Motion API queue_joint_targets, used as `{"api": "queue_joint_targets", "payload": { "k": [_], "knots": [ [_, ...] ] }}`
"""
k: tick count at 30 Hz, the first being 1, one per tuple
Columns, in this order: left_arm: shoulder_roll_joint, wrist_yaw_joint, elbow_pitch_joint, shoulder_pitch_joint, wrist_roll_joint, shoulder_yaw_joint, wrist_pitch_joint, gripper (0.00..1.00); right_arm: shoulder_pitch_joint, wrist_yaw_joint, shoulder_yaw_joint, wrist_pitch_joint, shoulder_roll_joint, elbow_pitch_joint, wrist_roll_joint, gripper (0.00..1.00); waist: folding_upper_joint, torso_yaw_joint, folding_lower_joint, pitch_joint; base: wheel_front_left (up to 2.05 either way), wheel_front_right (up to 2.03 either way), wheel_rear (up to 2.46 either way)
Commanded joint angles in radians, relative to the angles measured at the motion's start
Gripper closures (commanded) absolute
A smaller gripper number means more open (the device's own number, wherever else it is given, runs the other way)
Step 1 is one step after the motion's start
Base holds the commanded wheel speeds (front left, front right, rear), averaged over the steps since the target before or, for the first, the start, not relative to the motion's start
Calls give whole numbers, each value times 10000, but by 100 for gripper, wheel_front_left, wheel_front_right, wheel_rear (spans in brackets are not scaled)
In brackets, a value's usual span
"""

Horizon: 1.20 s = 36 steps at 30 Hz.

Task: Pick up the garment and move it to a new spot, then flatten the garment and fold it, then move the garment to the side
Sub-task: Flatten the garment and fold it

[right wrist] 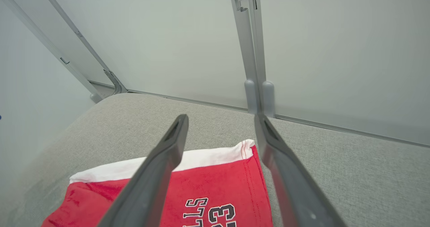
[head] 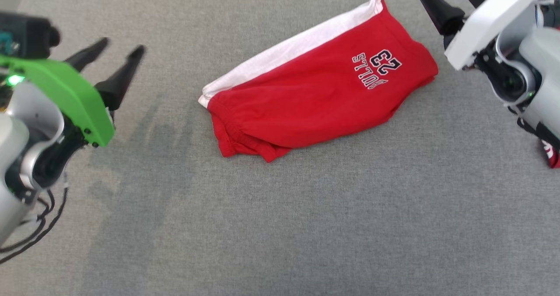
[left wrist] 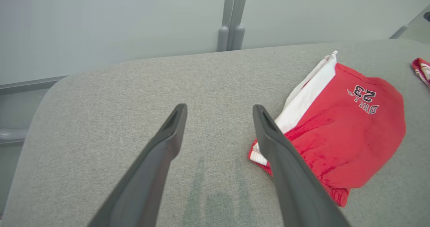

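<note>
Left gripper (head: 122,44) nearest, green-cowled, fingers spread wide, empty, above grey fabric surface (head: 306,226), well left of shorts. Red shorts (head: 323,99) lie folded mid-surface, long axis diagonal: gathered end near-left, hem far-right, white stripe along far edge. Right gripper (right wrist: 220,119) spread, empty, over hem. Pale panelled wall (right wrist: 168,35) behind.

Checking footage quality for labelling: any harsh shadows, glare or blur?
Head view: even light, no glare, a soft shadow beside the left hand on the grey surface. Left wrist view: faint finger shadows, red shorts sharp. Right wrist view: finger bases of the right hand blur near the lens.
</note>
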Motion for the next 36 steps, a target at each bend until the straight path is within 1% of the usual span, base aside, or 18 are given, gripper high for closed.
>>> {"api": "queue_joint_targets", "payload": {
  "k": [1, 2, 4, 6, 7, 8, 10, 11, 12, 14, 15, 17, 18, 21, 24, 26, 30, 36],
  "knots": [
    [27, 489, -81, 395, 422, 22, -593, 0, 310, 1, 74, -237, -38, 161, -88, 0, 0, 32, 0, -400, 0, 0, 0],
    [-93, 862, -169, 676, 556, 112, -1179, 0, 499, 1, 91, -386, -26, 311, -70, 0, 0, 69, 0, -462, 0, 0, 0],
    [-225, 1348, -339, 1132, 875, 234, -2146, 0, 760, 1, 98, -553, 45, 569, 7, 0, 0, 159, 0, -539, 0, 0, 0],
    [-369, 1773, -552, 1571, 1130, 372, -3190, 0, 977, 1, 157, -642, 137, 892, 6, 0, 0, 259, 0, -596, 0, 0, 0],
    [-478, 1910, -658, 1825, 1248, 390, -3471, 0, 1080, 1, 160, -655, 191, 1040, 85, 0, 0, 306, 0, -618, 0, 0, 0],
    [-610, 2138, -795, 2102, 1440, 483, -3765, 0, 1216, 1, 154, -681, 232, 1237, 180, 0, 0, 382, 0, -647, 0, 0, 0],
    [-842, 2596, -1002, 2554, 1834, 761, -4009, 0, 1381, 1, 173, -681, 259, 1569, 333, 0, 0, 541, 0, -686, 0, 0, 0],
    [-1000, 2748, -1098, 2841, 2058, 907, -4045, 0, 1456, 1, 178, -613, 273, 1710, 423, 0, 0, 614, 0, -704, 0, 0, 0],
    [-1257, 2943, -1266, 3103, 2455, 1322, -4078, 0, 1515, 1, 220, -527, 261, 1907, 433, 0, 0, 719, 0, -713, 0, 0, 0],
    [-1749, 3153, -1428, 3851, 3229, 1952, -4064, 0, 1645, 1, 212, -394, 281, 2254, 651, 0, 0, 933, 0, -711, 0, 0, 0],
    [-1971, 3181, -1424, 4215, 3548, 2210, -4059, 0, 1683, 1, 183, -334, 309, 2381, 742, 0, 0, 1010, 0, -705, 0, 0, 0],
    [-2499, 3103, -1443, 4831, 4215, 2779, -4064, 0, 1724, 1, 174, -203, 338, 2703, 890, 0, 0, 1186, 0, -675, 0, 0, 0],
    [-2842, 2987, -1431, 5162, 4480, 3083, -4065, 0, 1784, 1, 169, -64, 345, 2860, 1009, 0, 0, 1298, 0, -657, 0, 0, 0],
    [-3626, 2516, -1231, 6062, 5009, 3797, -4066, 0, 1866, 1, 131, 523, 345, 3181, 1376, 0, 0, 1588, 0, -574, 0, 0, 0],
    [-4317, 1989, -941, 6631, 5402, 4257, -4067, 0, 1959, 1, 41, 1104, 264, 3729, 1717, 0, 0, 1861, 0, -499, 0, 0, 0],
    [-4623, 1715, -672, 6873, 5663, 4467, -4067, 0, 2048, 1, 21, 1393, 302, 4149, 1878, 0, 0, 2023, 0, -473, 0, 0, 0],
    [-5129, 1241, -216, 7108, 5993, 4808, -4069, 0, 2179, 3, -107, 1783, 417, 4608, 2182, 0, 0, 2240, 0, -442, 0, 0, 0],
    [-5674, 720, 224, 7224, 6473, 5245, -4069, 0, 2263, 1, -160, 2108, 546, 4873, 2340, 0, 0, 2403, 0, -323, 0, 0, 0]
  ]
}}
